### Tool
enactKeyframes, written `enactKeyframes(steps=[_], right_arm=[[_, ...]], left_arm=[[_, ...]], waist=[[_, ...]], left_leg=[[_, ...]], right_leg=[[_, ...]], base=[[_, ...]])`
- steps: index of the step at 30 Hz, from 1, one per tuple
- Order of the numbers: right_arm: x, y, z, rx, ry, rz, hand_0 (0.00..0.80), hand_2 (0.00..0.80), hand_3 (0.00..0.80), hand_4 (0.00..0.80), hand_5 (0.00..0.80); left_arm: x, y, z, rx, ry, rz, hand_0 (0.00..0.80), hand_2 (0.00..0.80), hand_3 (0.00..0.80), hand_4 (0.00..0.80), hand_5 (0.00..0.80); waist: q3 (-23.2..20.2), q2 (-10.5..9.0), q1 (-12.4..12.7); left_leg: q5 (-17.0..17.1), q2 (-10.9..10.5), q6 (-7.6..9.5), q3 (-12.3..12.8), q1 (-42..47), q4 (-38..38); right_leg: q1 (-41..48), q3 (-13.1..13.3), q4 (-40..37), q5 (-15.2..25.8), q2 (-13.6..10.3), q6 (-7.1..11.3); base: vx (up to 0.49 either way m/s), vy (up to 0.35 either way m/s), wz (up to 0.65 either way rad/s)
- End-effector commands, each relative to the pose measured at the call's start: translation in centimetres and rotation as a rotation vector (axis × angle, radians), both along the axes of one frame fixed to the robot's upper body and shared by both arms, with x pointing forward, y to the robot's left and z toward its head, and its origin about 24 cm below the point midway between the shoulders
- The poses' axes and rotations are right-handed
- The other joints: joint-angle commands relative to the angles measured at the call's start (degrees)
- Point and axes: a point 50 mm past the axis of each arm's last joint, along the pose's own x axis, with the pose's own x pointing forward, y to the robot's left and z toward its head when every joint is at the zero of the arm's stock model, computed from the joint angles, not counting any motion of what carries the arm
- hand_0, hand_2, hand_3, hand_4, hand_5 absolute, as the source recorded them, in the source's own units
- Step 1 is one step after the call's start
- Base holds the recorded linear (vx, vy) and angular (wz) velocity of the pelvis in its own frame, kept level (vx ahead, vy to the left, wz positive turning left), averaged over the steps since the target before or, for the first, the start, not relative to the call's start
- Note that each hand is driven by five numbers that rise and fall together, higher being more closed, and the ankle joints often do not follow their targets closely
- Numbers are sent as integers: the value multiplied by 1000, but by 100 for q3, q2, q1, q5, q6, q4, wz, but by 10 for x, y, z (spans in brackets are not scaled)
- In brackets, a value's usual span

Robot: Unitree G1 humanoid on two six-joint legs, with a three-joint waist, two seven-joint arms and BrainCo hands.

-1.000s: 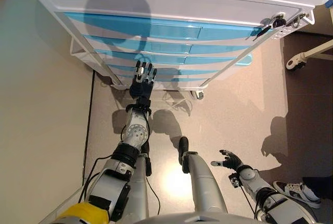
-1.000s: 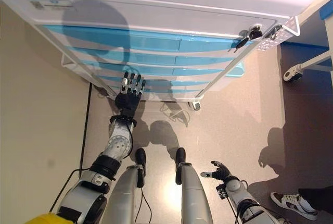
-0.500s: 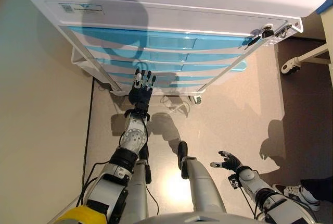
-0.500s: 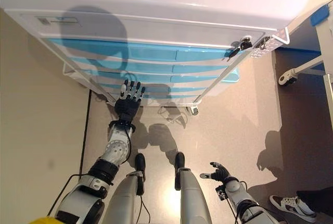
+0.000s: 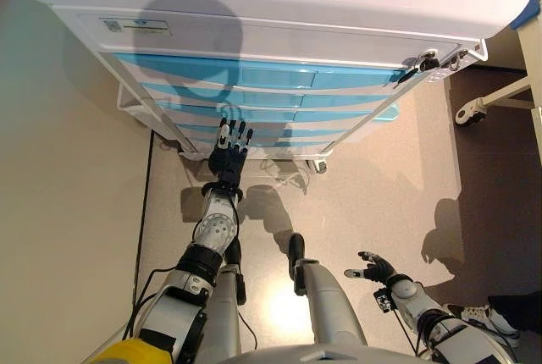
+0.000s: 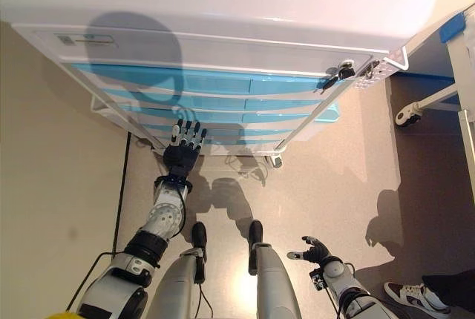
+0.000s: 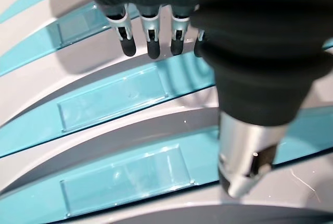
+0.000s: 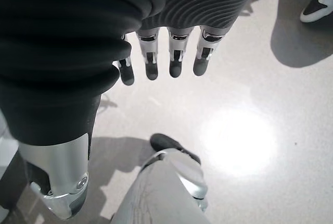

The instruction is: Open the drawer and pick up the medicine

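Note:
A white cart (image 5: pixel 279 30) with several light-blue drawers (image 5: pixel 254 76) stands in front of me, all drawers closed. My left hand (image 5: pixel 229 151) is raised in front of the lower drawers, fingers straight and open, holding nothing. In the left wrist view its fingertips (image 7: pixel 151 47) hover just off a blue drawer front (image 7: pixel 112 99) with a clear label pocket. My right hand (image 5: pixel 377 269) hangs low at my right side over the floor, fingers (image 8: pixel 174 57) relaxed and open, empty. No medicine shows in any view.
The cart stands on castors (image 5: pixel 320 164) on a glossy beige floor. A key (image 5: pixel 422 65) sticks out at the cart's upper right corner. A beige wall (image 5: pixel 59 212) runs along the left. A wheeled frame leg (image 5: pixel 474 110) stands at the right; a person's shoe (image 6: pixel 415 293) at lower right.
The camera has tilted, so the cart looks farther off. My left hand stays raised and open before the lower drawers; the right hand has barely moved.

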Motion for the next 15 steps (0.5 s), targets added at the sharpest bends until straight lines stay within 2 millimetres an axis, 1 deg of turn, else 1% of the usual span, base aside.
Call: enactKeyframes(steps=[1, 2, 3, 10, 15], right_arm=[[-16, -20, -3, -50, 43, -7, 0, 0, 0, 0, 0], [-17, -20, -3, -51, 45, -4, 0, 0, 0, 0, 0], [-17, -20, -3, -51, 45, -4, 0, 0, 0, 0, 0], [-20, -19, -5, -53, 59, -3, 0, 0, 0, 0, 0], [-17, -18, -4, -57, 54, 15, 0, 0, 0, 0, 0]], left_arm=[[8, -57, 110, -30, -505, -229, 527, 527, 527, 527, 527], [8, -57, 109, -27, -500, -229, 681, 681, 681, 681, 681], [8, -57, 109, -27, -500, -229, 800, 800, 800, 800, 800], [8, -57, 111, -23, -500, -233, 800, 800, 800, 800, 800], [6, -57, 111, -15, -509, -243, 800, 800, 800, 800, 800]], waist=[[-284, 207, 101], [-285, 205, 106], [-283, 205, 106], [-295, 192, 116], [-261, 190, 138]], left_leg=[[-361, -98, -19, -238, -26, 114], [-355, -94, -20, -238, -18, 108], [-354, -94, -20, -238, -16, 107], [-336, -87, -26, -271, 18, 104], [-318, -90, -28, -297, 18, 110]], right_leg=[[6, -163, -338, 659, 157, 69], [18, -166, -340, 661, 157, 69], [20, -166, -341, 661, 157, 69], [78, -186, -365, 638, 160, 55], [87, -208, -365, 639, 175, 44]], base=[[-4, 6, -5], [-5, -2, -5], [-4, -2, -4], [0, 0, 0], [-20, -8, 0]])
